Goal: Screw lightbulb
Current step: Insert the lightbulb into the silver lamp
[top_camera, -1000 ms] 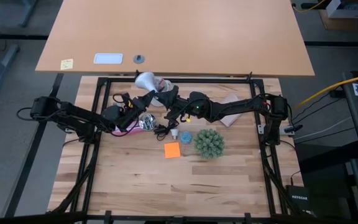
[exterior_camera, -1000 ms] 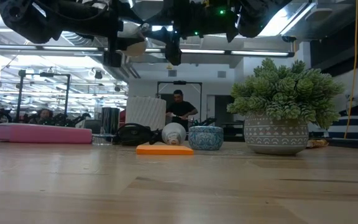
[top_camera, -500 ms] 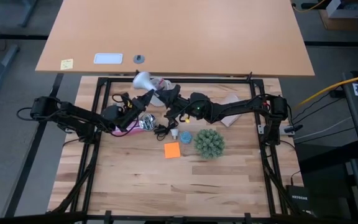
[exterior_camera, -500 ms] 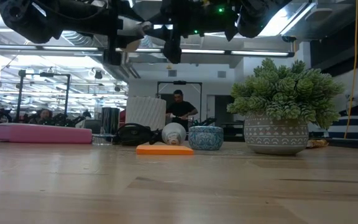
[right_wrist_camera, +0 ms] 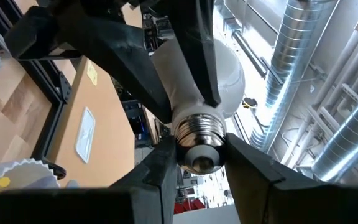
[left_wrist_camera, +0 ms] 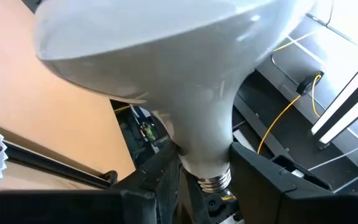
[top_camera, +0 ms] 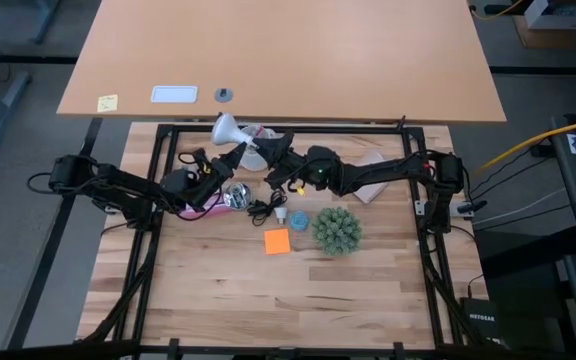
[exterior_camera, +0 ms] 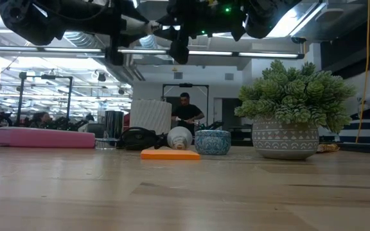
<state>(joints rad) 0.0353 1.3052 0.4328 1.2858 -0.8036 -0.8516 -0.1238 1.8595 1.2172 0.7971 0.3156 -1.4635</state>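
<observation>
From above, the lightbulb is in the air near the far edge of the wooden table, its wide dome pointing to the far left. The left gripper is closed on its neck, and the right gripper meets its base from the other side. On the table lie a silver socket, a second small bulb, an orange sticky note, a blue bowl and a green plant. In the low view both arms are high at the top; there the bulb is mostly hidden behind them. A person stands far behind. In the left wrist view the dark fingers press the narrow neck of the lightbulb from both sides. In the right wrist view the right fingers are closed on the metal thread of the lightbulb.
</observation>
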